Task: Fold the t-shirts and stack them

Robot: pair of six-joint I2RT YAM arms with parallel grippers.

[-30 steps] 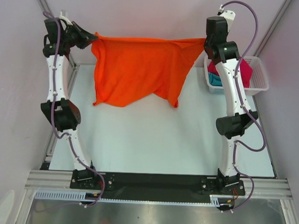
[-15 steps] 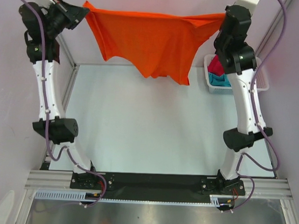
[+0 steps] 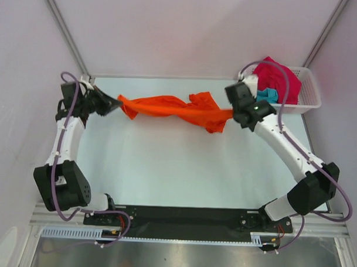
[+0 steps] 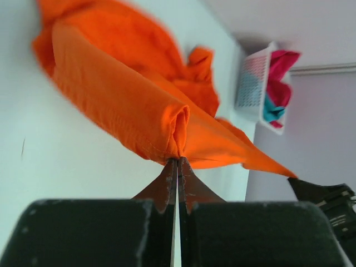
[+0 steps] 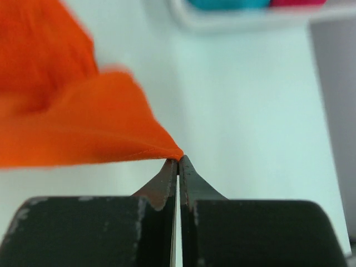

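Left claw (image 3: 117,104) and right claw (image 3: 231,113) each pinch a corner of the bright orange cloth t-shirt (image 3: 167,107), now held bunched over the worktop (image 3: 177,163) between them, no longer spread wide; flattening likely next.

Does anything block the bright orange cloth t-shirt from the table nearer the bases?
Nothing visible: left gripper and right gripper pinch the orange t-shirt by its ends, the table there is bare, the white lattice basket sits far right.

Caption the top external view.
Left fingers and right fingers pinch opposite ends of a bright orange cloth t-shirt bunched over the table.
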